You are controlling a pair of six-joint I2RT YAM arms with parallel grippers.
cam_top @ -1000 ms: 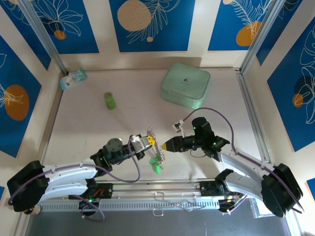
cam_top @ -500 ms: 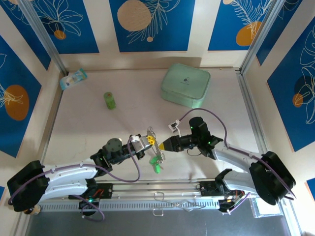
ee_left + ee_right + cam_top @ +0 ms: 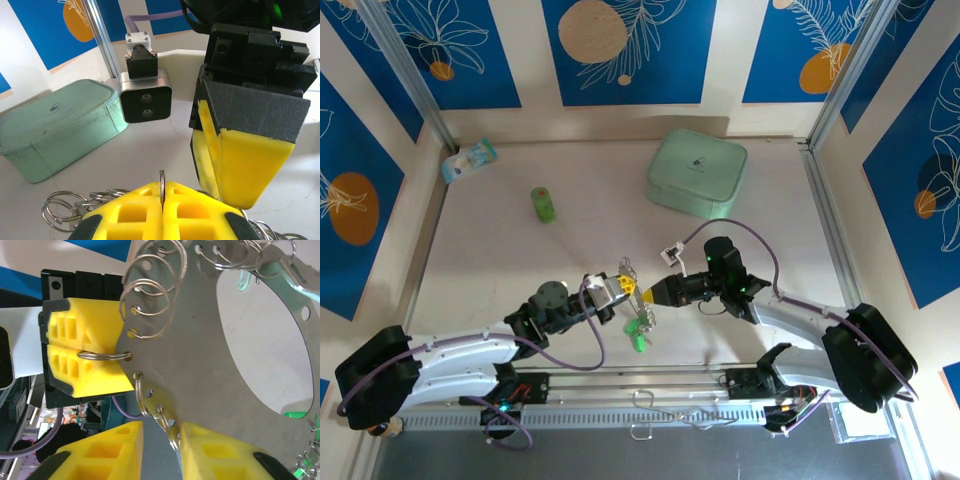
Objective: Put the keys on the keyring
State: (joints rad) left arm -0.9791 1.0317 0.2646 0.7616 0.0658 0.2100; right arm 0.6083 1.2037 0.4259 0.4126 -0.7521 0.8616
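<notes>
The keyring is a flat silvery oval with small split rings through holes along its edge. It hangs above the table between both arms. My left gripper is shut on one of those split rings, which stands upright in the seam of its yellow pads. My right gripper is open. The keyring's edge with two small rings lies between its jaws, against one pad and apart from the other. The keys, with pale green heads, dangle under the keyring; a green head shows at the plate's rim.
A mint-green case sits at the back right of the table. An upright green cylinder and a small packet stand at the back left. Metal frame posts flank the table.
My right arm has reached left until its fingertips straddle the keyring's edge beside the left gripper. The left gripper has held still with the split ring.
</notes>
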